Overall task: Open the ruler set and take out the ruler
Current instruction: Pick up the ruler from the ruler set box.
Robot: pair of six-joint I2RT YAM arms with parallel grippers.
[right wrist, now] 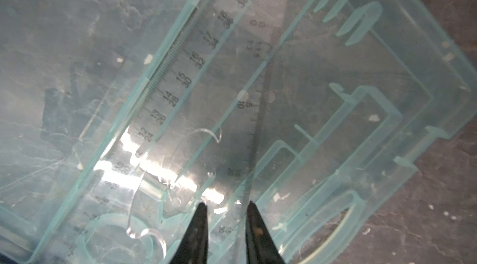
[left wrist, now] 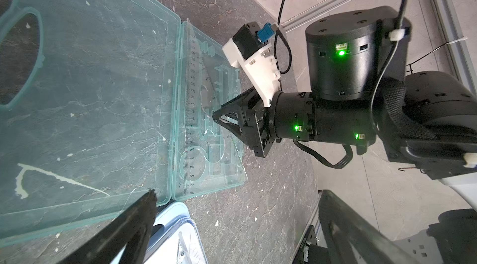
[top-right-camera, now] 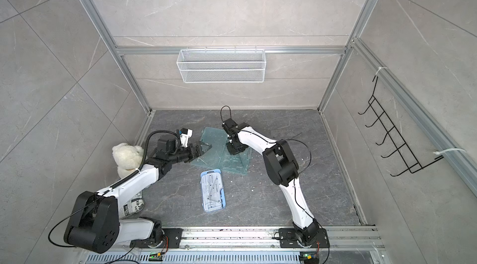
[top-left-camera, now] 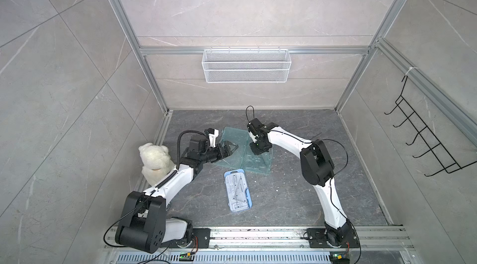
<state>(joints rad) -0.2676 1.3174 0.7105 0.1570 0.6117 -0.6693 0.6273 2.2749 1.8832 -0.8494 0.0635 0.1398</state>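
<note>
Green ruler set lay open

Case lay flat at far centre of table. Left gripper hung spread wide over its left half. Right gripper, jaws narrow, sat down in the right half astride the clear ruler edge; grip unclear.

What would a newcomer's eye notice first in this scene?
First the green transparent case, lying open in the middle of the dark table, with the right gripper down in its tray half over clear rulers and the left gripper open over its lid half. Next, a white teddy bear sits at the table's left edge, and a blue ruler set lies nearer the front.
</note>
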